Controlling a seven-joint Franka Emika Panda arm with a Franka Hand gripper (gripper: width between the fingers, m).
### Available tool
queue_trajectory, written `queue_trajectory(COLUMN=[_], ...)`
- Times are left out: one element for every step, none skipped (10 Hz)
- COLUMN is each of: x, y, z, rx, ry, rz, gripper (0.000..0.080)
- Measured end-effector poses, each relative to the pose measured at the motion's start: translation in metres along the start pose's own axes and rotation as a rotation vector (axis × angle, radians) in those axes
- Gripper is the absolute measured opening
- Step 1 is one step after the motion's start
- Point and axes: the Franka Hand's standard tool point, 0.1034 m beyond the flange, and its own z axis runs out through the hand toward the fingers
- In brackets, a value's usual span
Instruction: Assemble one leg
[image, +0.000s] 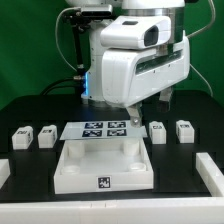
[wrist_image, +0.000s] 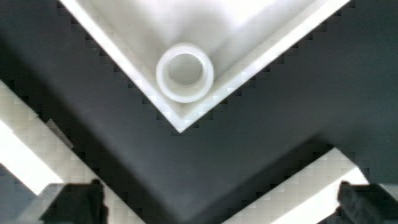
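- Wrist view: the two dark fingers (wrist_image: 71, 205) are seen spread wide apart, and nothing is gripped between them.
- Beyond the fingers, the corner of a white panel (wrist_image: 240, 30) is seen, its tip pointed back toward them.
- A round hole (wrist_image: 185, 75) is set just inside that tip.
- Exterior view: the white arm (image: 140, 60) is held over the back of the black desk (image: 30, 160), above the end of the marker board (image: 104, 128) on the exterior view's right.
- Four small white tagged blocks (image: 47, 134), probably the legs although the picture is too coarse to be sure, are laid in a row on the desk. Two lie on the exterior view's left of the marker board and two on its right, all apart from the fingers.
- A white open-topped frame (image: 65, 178) is set in front of the marker board, nearer the camera.
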Motion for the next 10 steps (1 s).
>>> queue_trajectory(x=[-0.0001,-0.0001,-0.0001,-0.0002,-0.0002,-0.0002,-0.0003,-0.0003,-0.0003,-0.0003], y=[-0.0001,-0.0001,-0.0002,-0.0002,-0.0003,-0.0003,-0.0004,-0.0004,-0.0004,-0.0004], z=[0.0005,0.0005,0.0005,0.0007,0.001,0.0012,0.0013,0.0014,0.0014,0.0015], rx=[0.001,0.001,0.001,0.001,0.001,0.002,0.002,0.002,0.002,0.002], ry=[0.0,0.0,0.0,-0.001,-0.001,-0.001,-0.001,-0.001,-0.001,-0.001], rz=[0.0,0.0,0.0,0.0,0.0,0.0,0.0,0.0,0.0,0.0], gripper=[0.065,0.065,0.065,0.065,0.065,0.065,0.065,0.065,0.065,0.065])
